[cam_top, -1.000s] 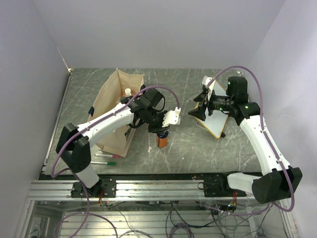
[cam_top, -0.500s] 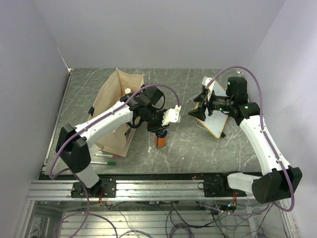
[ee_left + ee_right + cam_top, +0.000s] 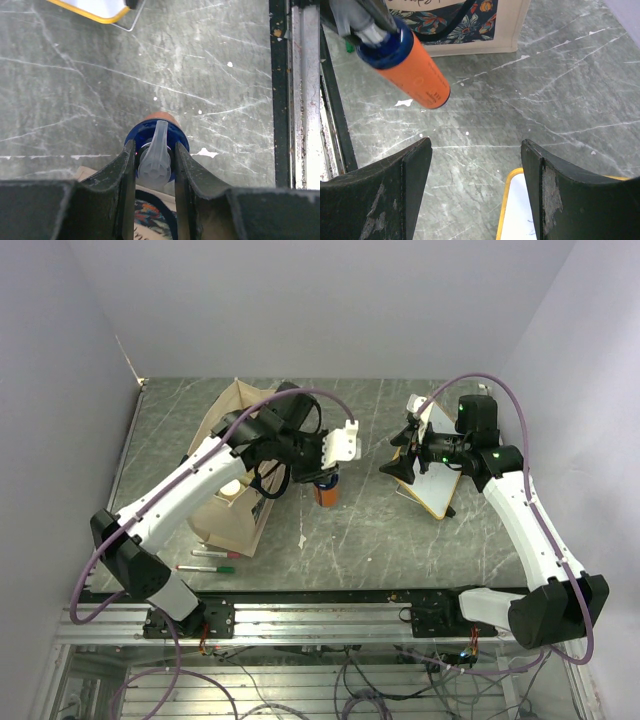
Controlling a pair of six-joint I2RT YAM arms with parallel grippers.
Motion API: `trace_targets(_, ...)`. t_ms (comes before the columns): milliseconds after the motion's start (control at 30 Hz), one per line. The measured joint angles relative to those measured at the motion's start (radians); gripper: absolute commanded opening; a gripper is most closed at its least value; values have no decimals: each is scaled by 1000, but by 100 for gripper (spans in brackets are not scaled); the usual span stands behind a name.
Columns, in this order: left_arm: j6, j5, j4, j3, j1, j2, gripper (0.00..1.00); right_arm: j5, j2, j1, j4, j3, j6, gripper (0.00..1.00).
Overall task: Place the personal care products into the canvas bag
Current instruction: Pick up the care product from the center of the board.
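Pale lilac walls close in a grey, white-veined desk [image 3: 370, 540]. On its left half stands the canvas bag [image 3: 228, 515], beige, its mouth open upward. A pale round cap [image 3: 232, 487] shows inside the mouth, but which bottle it belongs to cannot be told.

The left pincer [image 3: 325, 478] is just to the right of the bag, and the left arm reaches across above the bag's mouth. From the left wrist, the pincer [image 3: 155, 150] is drawn in narrow on the orange bottle [image 3: 157, 120], with the two dark fingers [image 3: 127, 165] pressed against either side of its blue collar and whitish pump top. Below them a strip of the bag's flowered print [image 3: 150, 222] shows.

From the right wrist, the orange bottle [image 3: 412, 65] hangs tilted in front of the bag's printed side [image 3: 510, 25], top toward the bag and base slanting away. The base appears clear of the desk.

The right pincer [image 3: 392, 468] is further right of the bag, beyond the bottle. Its jaws stand wide with desk and a corner of a whiteboard between them [image 3: 476, 150].

A yellow-edged whiteboard [image 3: 435, 480] lies beyond it, well apart from the bag. A red marker pen [image 3: 208, 552] and a green marker pen [image 3: 205, 567] lie side by side on the desk just in front of the bag's near end.
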Motion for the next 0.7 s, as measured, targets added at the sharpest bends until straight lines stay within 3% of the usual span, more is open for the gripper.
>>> trace_targets(533,-168,-52,-110,301,117,-116,7,0,0,0,0,0,0,72)
trace_targets(700,-252,-51,-109,370,220,-195,7,0,0,0,0,0,0,72)
